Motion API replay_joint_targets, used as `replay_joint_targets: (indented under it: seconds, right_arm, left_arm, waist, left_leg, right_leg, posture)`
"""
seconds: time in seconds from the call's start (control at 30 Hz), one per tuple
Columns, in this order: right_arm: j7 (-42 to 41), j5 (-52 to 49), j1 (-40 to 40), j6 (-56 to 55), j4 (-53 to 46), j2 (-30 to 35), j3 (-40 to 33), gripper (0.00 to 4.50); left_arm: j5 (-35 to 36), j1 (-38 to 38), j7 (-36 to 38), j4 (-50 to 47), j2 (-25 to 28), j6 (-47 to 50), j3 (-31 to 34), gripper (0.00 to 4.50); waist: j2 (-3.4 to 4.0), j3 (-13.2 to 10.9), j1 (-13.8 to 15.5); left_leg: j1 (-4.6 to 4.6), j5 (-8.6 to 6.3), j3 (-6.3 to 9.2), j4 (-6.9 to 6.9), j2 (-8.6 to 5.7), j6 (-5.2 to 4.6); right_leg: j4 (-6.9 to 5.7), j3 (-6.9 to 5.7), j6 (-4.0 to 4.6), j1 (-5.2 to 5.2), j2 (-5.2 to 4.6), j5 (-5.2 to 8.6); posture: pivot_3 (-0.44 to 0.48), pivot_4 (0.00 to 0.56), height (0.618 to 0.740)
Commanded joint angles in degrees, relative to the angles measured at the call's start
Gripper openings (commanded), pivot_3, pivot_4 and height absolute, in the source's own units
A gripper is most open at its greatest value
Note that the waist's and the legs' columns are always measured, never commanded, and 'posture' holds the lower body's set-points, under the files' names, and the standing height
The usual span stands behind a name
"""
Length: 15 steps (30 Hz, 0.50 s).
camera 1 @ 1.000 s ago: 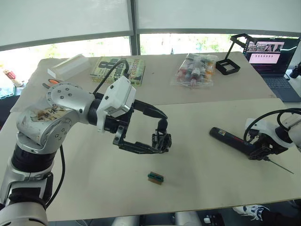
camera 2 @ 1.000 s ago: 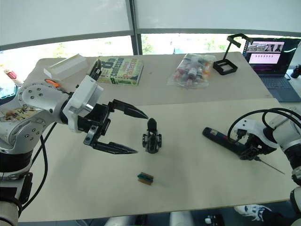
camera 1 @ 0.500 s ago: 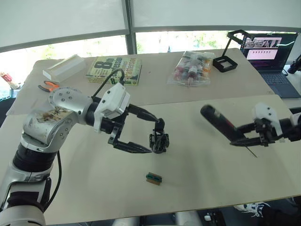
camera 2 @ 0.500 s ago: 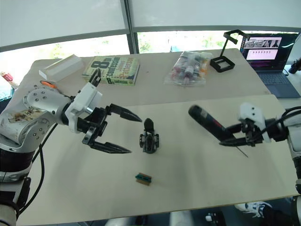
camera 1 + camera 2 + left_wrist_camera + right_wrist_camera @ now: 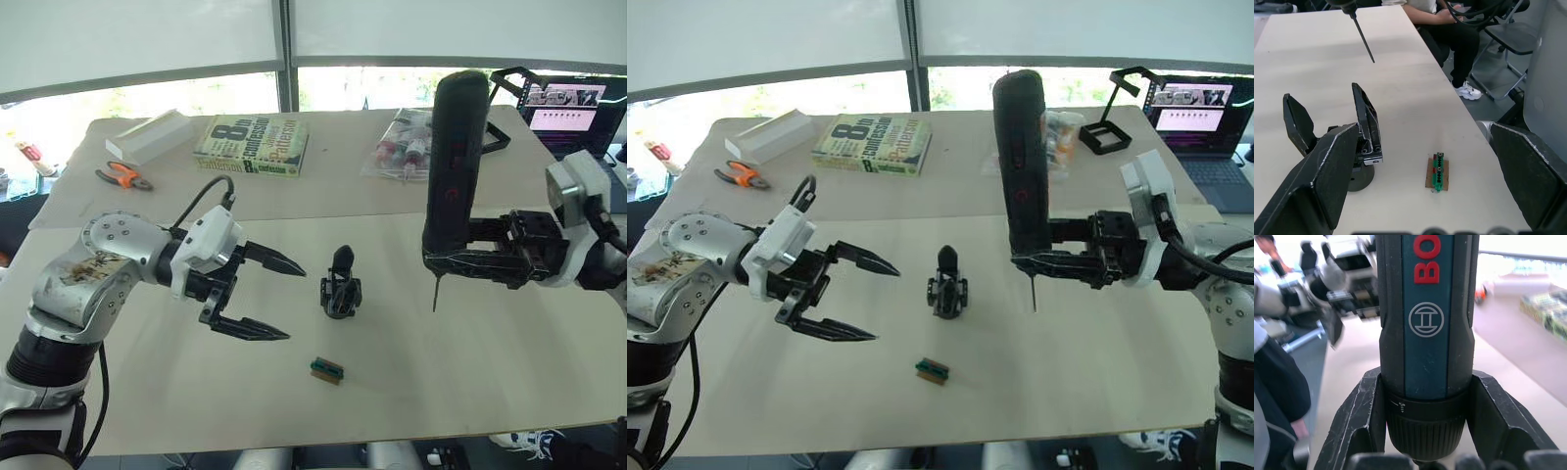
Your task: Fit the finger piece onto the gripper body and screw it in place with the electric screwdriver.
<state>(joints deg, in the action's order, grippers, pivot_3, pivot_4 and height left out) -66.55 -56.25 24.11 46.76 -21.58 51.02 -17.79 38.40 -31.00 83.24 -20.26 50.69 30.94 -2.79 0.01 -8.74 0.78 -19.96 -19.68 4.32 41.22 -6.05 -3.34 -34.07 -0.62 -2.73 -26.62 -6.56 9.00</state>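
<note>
The gripper body [image 5: 340, 287] stands upright on the near table's middle. In the left wrist view two black pointed fingers rise from the gripper body [image 5: 1359, 147]; I cannot tell whether one of them is the finger piece. My left gripper [image 5: 291, 303] is open, a short way to the left of the body, its fingertips pointing at it. My right gripper [image 5: 472, 258] is shut on the electric screwdriver [image 5: 453, 166], which stands upright in the air right of the body. The screwdriver's bit [image 5: 435, 294] points down at the table. The right wrist view has the black fingers [image 5: 1359, 421] clamped around the screwdriver's collar.
A small green-and-brown block [image 5: 326, 369] lies in front of the gripper body. On the far table are a book [image 5: 253, 145], a white box [image 5: 149, 135], orange-handled pliers [image 5: 122, 176], a bag of bottles [image 5: 1063, 137], a black stand [image 5: 1112, 127] and a laptop [image 5: 1200, 108]. A seated person [image 5: 1449, 19] and chairs are beside the table.
My right gripper has lifted the screwdriver off the table, swung it upright and brought it closer to the gripper body. My left gripper has drawn back to the left, away from the body.
</note>
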Motion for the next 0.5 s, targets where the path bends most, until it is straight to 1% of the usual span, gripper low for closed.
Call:
replay_joint_targets:
  seconds: [0.03, 0.17, 0.27, 0.33, 0.43, 0.5]
  right_arm:
    - [4.6, -7.5, 3.7, 2.5, -5.0, -0.2, -1.6, 1.89]
    - [7.9, -12.1, 6.5, 4.4, -6.5, -0.8, 0.3, 1.89]
    - [8.2, -15.0, 8.2, 5.1, -7.2, -1.9, 2.5, 1.89]
    - [7.3, -15.2, 8.8, 4.7, -6.9, -2.7, 4.2, 1.89]
    - [3.9, -13.6, 9.2, 3.4, -6.2, -3.9, 6.9, 1.89]
    - [1.5, -12.3, 9.9, 2.1, -5.4, -5.9, 9.3, 1.89]
  left_arm:
    - [2.8, -1.1, -0.9, -1.0, 0.9, 1.5, 3.3, 4.50]
    - [4.4, 0.0, -1.0, -1.8, 2.3, 2.7, 5.4, 4.50]
    - [4.0, 3.8, -0.2, -3.3, 4.0, 1.1, 7.3, 4.50]
    - [3.1, 6.3, 0.6, -4.5, 4.9, -0.9, 7.9, 4.50]
    - [3.9, 8.8, 0.5, -6.0, 6.0, -1.2, 9.3, 4.50]
    - [2.9, 11.2, 0.9, -7.2, 6.6, -3.1, 9.8, 4.50]
  waist:
    - [0.00, 0.0, -0.1]
    - [0.00, 0.0, -0.3]
    - [0.00, 0.0, -0.4]
    - [0.00, 0.0, -0.5]
    - [-0.01, 0.0, -0.3]
    - [-0.01, 0.0, -0.3]
  left_leg:
    - [0.00, 0.00, 0.00, -0.01, 0.01, 0.00]
    - [0.01, 0.00, 0.00, -0.05, 0.03, 0.00]
    - [0.01, 0.00, 0.00, -0.09, 0.02, 0.00]
    - [0.01, 0.00, -0.01, -0.13, 0.02, 0.00]
    - [0.01, 0.00, -0.01, -0.11, 0.01, 0.00]
    - [0.01, 0.00, -0.01, -0.10, 0.02, 0.00]
  right_leg:
    - [-0.01, 0.00, 0.00, -0.01, 0.01, 0.00]
    - [-0.01, -0.02, 0.01, -0.03, 0.02, -0.01]
    - [-0.01, -0.04, 0.01, -0.05, 0.01, -0.01]
    - [0.01, -0.05, 0.01, -0.05, 0.01, -0.01]
    - [0.02, -0.06, 0.02, -0.04, 0.01, -0.01]
    - [0.01, -0.06, 0.02, -0.03, 0.02, -0.01]
  posture:
    - [0.000, 0.150, 0.740]
    - [0.000, 0.150, 0.740]
    - [0.000, 0.150, 0.740]
    - [0.000, 0.150, 0.740]
    - [0.000, 0.150, 0.740]
    - [0.000, 0.150, 0.740]
